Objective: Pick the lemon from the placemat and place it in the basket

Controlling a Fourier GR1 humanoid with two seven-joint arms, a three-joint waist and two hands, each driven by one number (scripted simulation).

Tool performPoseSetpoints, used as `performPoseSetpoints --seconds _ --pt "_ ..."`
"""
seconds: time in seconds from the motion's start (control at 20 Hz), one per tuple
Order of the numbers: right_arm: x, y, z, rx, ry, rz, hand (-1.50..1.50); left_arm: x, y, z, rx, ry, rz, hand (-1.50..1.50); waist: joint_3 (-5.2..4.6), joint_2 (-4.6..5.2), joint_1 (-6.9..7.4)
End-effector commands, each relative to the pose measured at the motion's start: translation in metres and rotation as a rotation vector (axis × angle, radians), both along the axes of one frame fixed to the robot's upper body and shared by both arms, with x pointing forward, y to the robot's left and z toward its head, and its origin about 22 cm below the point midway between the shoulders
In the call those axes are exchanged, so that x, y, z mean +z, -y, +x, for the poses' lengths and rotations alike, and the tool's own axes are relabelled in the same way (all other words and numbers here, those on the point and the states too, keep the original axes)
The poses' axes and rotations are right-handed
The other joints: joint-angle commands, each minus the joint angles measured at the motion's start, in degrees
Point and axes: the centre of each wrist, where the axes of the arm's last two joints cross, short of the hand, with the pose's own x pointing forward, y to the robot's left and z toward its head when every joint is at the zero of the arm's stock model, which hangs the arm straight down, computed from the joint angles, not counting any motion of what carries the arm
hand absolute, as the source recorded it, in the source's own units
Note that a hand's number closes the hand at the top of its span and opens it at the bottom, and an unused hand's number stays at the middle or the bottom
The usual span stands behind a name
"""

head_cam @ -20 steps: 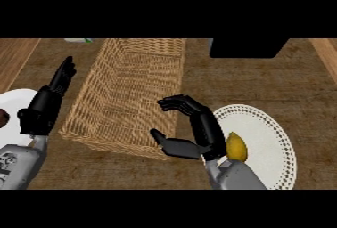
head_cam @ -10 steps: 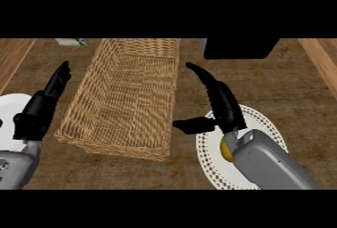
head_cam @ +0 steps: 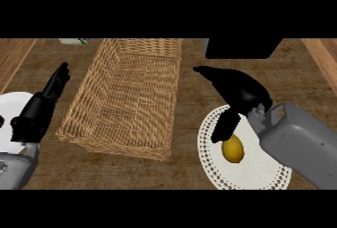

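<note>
A yellow lemon (head_cam: 233, 148) lies on the round white lace placemat (head_cam: 263, 171) at the lower right. My right hand (head_cam: 238, 89) hovers just above and beyond the lemon, fingers relaxed and spread, thumb pointing down toward the fruit without touching it. The long wicker basket (head_cam: 128, 95) stretches from the top centre down to the left of the placemat; nothing shows inside it. My left hand (head_cam: 41, 107) rests open at the left edge, fingers straight and pointing up, beside the basket's left wall.
A white plate (head_cam: 12, 107) shows partly behind my left hand. A black box (head_cam: 240, 48) sits at the top right, beyond the right hand. A small pale object (head_cam: 72, 41) lies at the top left.
My right hand has drawn back from the basket side and swung over the placemat, now above the lemon, which has come into fuller view. The left hand stays put.
</note>
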Motion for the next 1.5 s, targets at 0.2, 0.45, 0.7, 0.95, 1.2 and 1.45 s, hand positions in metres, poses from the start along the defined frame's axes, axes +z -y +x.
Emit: performPoseSetpoints --seconds 0.2,0.45,0.7,0.95,1.2,1.45 --pt "0.07 0.012 0.001 0.041 -0.225 -0.221 -1.5 0.009 0.014 0.004 -0.013 0.006 -0.01 0.0 0.38 0.84 0.07" --pt "0.054 0.018 -0.003 0.019 -0.274 -0.239 -1.5 -0.001 0.006 -0.008 -0.01 0.019 -0.013 0.0 0.4 1.02 0.59" --pt "0.013 0.014 -0.004 0.028 -0.287 -0.247 -1.5 0.02 0.007 0.011 -0.017 0.026 -0.025 0.0 0.44 1.23 0.48" --pt "-0.006 0.006 0.001 0.026 -0.341 -0.316 -1.5 0.018 0.001 0.001 -0.035 0.017 -0.023 0.0 0.43 1.17 1.15" --pt "-0.037 0.011 -0.001 0.027 -0.38 -0.367 -1.5 0.013 -0.001 -0.004 -0.03 0.024 -0.014 0.0 0.43 1.19 0.98" --pt "-0.058 0.028 -0.011 0.023 -0.389 -0.355 -1.5 0.0 -0.004 -0.004 -0.029 0.024 -0.013 0.0 0.44 1.17 0.58"
